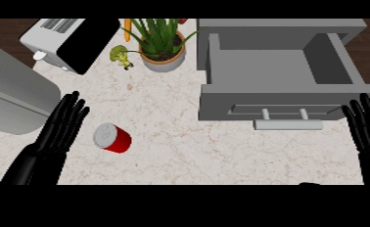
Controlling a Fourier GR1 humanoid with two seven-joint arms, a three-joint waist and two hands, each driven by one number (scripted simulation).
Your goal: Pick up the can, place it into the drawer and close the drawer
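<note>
While the left robot hand (63,123) lies flat with straight fingers, holding nothing, the can (112,137) sits just beside it on the surface (217,147), standing upright. It may tip over if nudged during a grasp. It is red with a silver lid. Farther right, the grey drawer (278,74) stands open; the right robot hand (358,123) rests open, empty.

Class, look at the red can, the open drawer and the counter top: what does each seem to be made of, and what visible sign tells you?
Red can: probably metal, with a glossy red side and a pale silvery end.
Drawer: looks like matte grey painted metal or plastic, flat and uniform; its handle is lighter grey.
Counter top: seemingly marble-like stone, cream with thin brownish veins.
</note>
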